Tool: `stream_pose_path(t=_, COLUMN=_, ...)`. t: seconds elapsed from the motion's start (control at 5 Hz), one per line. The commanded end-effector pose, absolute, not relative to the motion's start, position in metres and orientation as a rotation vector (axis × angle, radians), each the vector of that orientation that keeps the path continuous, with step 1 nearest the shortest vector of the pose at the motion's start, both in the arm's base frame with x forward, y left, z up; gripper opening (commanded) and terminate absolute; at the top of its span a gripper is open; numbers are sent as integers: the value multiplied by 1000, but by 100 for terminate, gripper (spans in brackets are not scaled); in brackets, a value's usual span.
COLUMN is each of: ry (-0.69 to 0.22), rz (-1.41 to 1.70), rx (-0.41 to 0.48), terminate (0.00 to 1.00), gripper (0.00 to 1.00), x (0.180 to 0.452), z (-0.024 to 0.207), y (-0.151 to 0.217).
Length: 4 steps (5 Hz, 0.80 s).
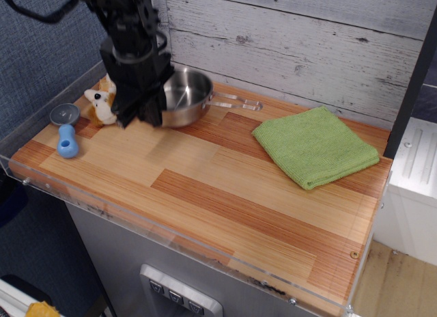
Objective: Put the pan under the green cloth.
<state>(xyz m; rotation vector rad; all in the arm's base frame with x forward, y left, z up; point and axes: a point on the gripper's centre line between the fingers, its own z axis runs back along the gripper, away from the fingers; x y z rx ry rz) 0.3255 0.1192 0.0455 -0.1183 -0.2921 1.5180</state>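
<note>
a wooden countertop w/ a clear acrylic edge is seen from above and in front, backed by a whitewashed plank wall. a black robot arm is seen reaching down at the back left corner. its gripper is positioned at the near-left rim of the pan, a small shiny stainless-steel pan w/ a shallow bowl. the pan appears tilted, its left side raised, and its thin wire-loop handle is pointed right, blurred, just above the wood. the gripper's dark fingers are seen bunched at the pan's rim and seem to be clamped on it, but the contact itself is hidden by the gripper body, so whether the jaws are closed can't be told for sure.

the green cloth, a lime-green folded microfibre towel, is laid flat on the right part of the counter, well apart from the pan, w/ bare wood between them.

left of the gripper, a small white-and-orange plush animal is partly hidden behind it. nearer the left edge, the small grey bowl of a scoop is laid flat, and just in front of it the scoop's light blue handle is found, joined to the bowl
</note>
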Motion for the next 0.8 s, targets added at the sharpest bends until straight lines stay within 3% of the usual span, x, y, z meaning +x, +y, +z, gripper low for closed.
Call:
stream_pose_path(t=0.0, ry=-414, rz=1390, rx=-199, terminate=0, gripper=0, x=322, z=107, y=79)
stream_pose_path(t=0.6, ry=-421, rz=1171, rx=-223, terminate=0, gripper=0, x=287, z=124, y=10)
